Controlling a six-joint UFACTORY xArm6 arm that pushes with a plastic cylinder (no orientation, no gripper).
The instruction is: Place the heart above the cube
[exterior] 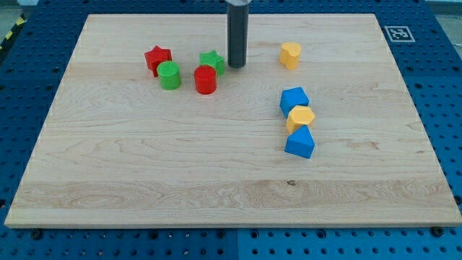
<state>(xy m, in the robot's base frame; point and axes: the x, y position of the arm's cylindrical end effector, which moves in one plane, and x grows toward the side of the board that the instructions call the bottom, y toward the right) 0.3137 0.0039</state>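
A yellow heart block (290, 55) lies near the view's top, right of centre. A blue cube (294, 100) lies below it, about 60 pixels lower, with bare board between them. My tip (237, 66) rests on the board to the left of the heart, just right of a green star block (212, 61). The tip touches neither the heart nor the cube.
A yellow hexagonal block (300, 117) sits right under the cube, and a blue triangular block (300, 143) under that. A red star (157, 58), a green cylinder (170, 75) and a red cylinder (205, 79) cluster at the upper left. The wooden board (144, 180) carries them all.
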